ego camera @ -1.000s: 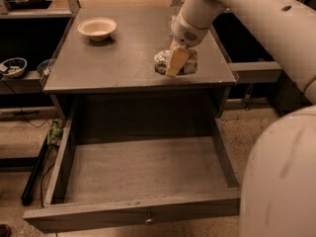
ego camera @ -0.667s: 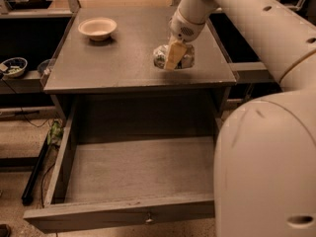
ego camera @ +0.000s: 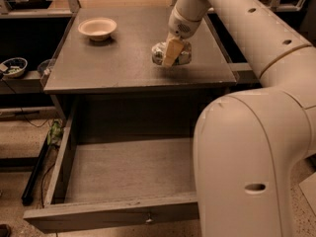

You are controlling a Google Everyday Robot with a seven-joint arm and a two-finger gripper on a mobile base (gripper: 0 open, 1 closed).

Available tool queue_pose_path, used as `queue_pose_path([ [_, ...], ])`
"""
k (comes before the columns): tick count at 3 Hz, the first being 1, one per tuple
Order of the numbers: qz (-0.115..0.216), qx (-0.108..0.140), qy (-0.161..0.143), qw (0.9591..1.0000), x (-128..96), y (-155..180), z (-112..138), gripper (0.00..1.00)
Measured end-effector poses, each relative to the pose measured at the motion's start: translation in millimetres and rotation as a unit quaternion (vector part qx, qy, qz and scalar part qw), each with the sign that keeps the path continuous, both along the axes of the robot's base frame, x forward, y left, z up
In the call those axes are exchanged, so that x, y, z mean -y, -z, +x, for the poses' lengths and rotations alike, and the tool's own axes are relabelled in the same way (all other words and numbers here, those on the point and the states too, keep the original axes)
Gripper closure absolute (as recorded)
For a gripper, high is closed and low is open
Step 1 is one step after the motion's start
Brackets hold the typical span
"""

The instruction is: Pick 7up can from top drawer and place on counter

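Standing pulled fully out below the cabinet, the top drawer (ego camera: pixel 129 168) shows its bare grey floor from wall to wall; the small round knob (ego camera: pixel 148 217) sits on the front panel. Above it, the counter (ego camera: pixel 118 63) carries one item. The 7up can (ego camera: pixel 184 56) is held above the right half of the counter, near the front edge, silver-white with green marks and visibly dented. The gripper (ego camera: pixel 170 57) is down at the can, its fingers clamped on it, with one tan finger (ego camera: pixel 171 51) lying across the near face of the can. The white arm (ego camera: pixel 256 132) reaches in from the right foreground and hides the drawer's right front corner. A pale shallow bowl (ego camera: pixel 97 27) stands at the counter's back left, well apart from the can; only its plain inner surface shows. A smaller dish (ego camera: pixel 14 66) sits on a lower ledge to the far left; its contents cannot be made out.
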State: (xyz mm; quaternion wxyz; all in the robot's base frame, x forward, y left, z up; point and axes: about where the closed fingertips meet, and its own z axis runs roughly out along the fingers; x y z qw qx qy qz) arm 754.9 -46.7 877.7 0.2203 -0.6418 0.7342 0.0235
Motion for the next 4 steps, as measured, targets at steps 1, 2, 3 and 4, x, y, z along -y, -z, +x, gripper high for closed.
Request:
queue_pose_path([
  [1,0.004,-0.014,-0.007,0.9999,-6.2,12.3,6.6,1.0],
  [2,0.011,-0.035,-0.018,0.9992,-14.0,32.3,13.1,1.0],
  [3,0.012,-0.036,-0.019,0.9991,-14.4,33.3,13.3,1.0],
  [4,0.015,-0.042,-0.024,0.9987,-16.9,38.1,12.8,1.0],
])
